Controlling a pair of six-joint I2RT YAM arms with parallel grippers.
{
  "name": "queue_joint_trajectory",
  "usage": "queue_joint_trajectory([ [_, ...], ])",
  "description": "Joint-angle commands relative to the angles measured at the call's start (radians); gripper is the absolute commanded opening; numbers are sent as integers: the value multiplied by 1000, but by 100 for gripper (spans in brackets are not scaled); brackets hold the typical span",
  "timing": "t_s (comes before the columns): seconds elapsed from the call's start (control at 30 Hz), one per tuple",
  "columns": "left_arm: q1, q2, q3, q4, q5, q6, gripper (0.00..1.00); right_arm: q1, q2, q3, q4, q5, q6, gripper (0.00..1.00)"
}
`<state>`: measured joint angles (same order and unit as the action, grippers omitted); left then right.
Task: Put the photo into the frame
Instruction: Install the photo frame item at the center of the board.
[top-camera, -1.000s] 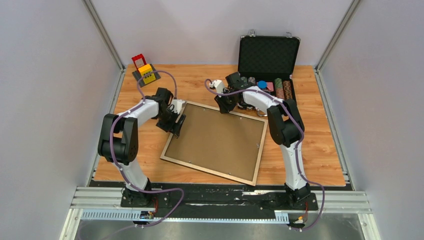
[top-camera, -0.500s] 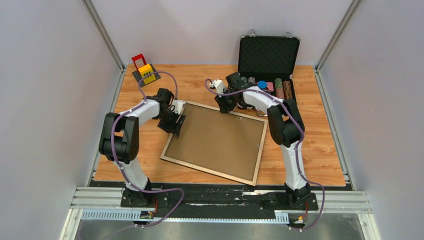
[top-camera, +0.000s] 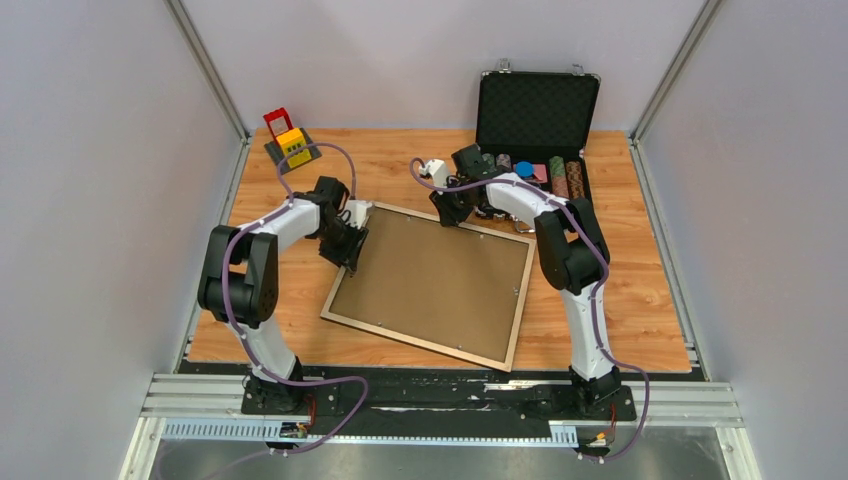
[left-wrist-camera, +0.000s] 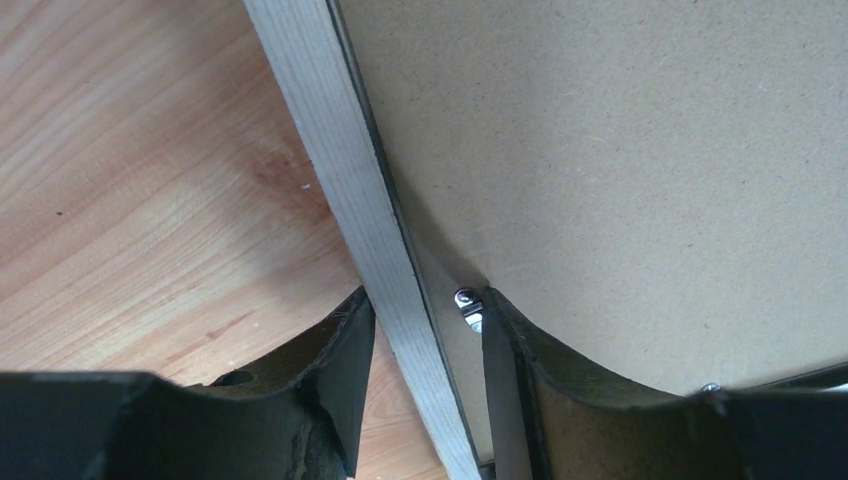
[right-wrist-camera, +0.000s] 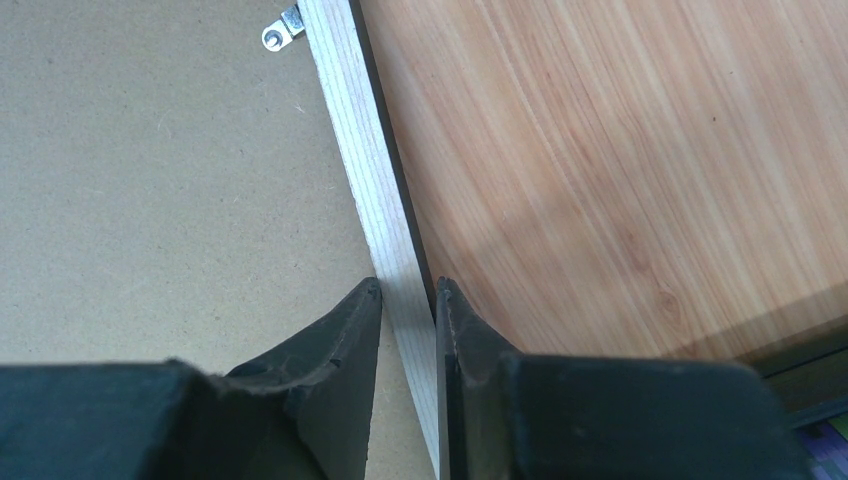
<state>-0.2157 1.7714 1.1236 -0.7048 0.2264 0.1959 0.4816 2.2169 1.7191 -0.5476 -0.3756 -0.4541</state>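
Grey walls close in the wooden table (top-camera: 620, 300). Left gripper (left-wrist-camera: 420, 300) straddles the left rail of the frame (left-wrist-camera: 345, 170), fingers parted, not quite touching it. Brown backing board (top-camera: 435, 280) fills the face-down frame mid-table, hiding whatever lies beneath. Right gripper (right-wrist-camera: 408, 290) pinches the far rail.

Pale, smooth bare-wood frame (left-wrist-camera: 370, 230), matt brown fibrous backing board (left-wrist-camera: 620, 150), shiny metal clip (right-wrist-camera: 283, 30), satin wood-grain table (left-wrist-camera: 150, 180)
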Motion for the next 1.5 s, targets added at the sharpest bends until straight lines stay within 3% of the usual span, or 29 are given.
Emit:
queue_joint_trajectory([
  [0.0, -2, -26, -17, 28, -37, 7, 48, 6, -42, -15, -33, -32, 13, 23],
  [1.2, -2, -60, -24, 8, -50, 22, 29, 7, -34, -18, -34, -30, 7, 22],
  [1.27, -2, -63, -22, 6, -50, 23, 32, 7, -34, -18, -33, -30, 6, 22],
  [1.47, -2, -78, -19, 3, -53, 21, 55, 7, -33, -18, -34, -30, 6, 22],
])
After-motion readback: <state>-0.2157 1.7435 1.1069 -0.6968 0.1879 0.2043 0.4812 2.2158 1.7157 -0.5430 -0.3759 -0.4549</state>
